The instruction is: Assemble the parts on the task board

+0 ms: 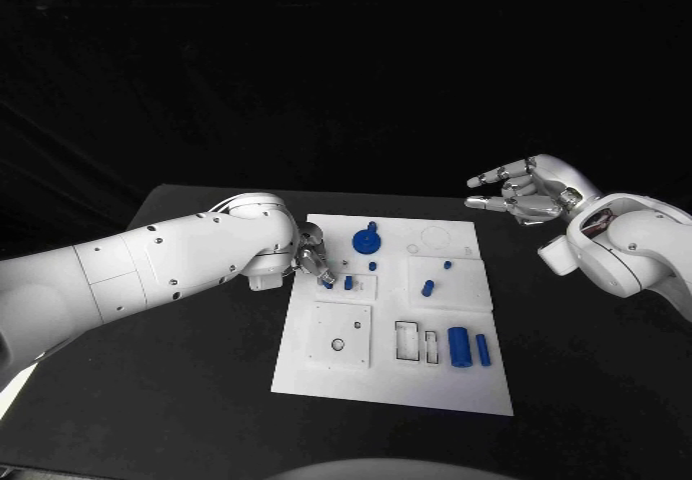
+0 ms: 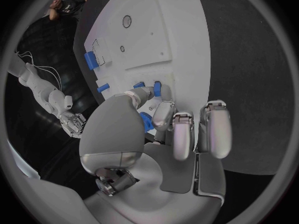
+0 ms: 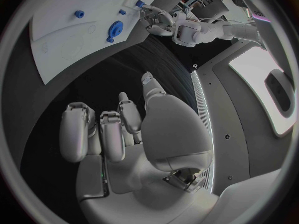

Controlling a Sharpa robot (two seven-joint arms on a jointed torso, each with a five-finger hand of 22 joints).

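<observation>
The white task board lies mid-table. My left hand reaches over its left side, fingertips down over a small square plate. It pinches a small blue peg between thumb and finger. Two more short pegs stand just beyond the fingertips. A blue gear-shaped part sits behind them. My right hand hangs above the table off the board's far right corner, fingers loosely apart and holding nothing.
More blue pegs stand on the board's right half. A thick blue cylinder and a thinner one lie near its front right, beside two slotted outlines. Bare black table surrounds the board.
</observation>
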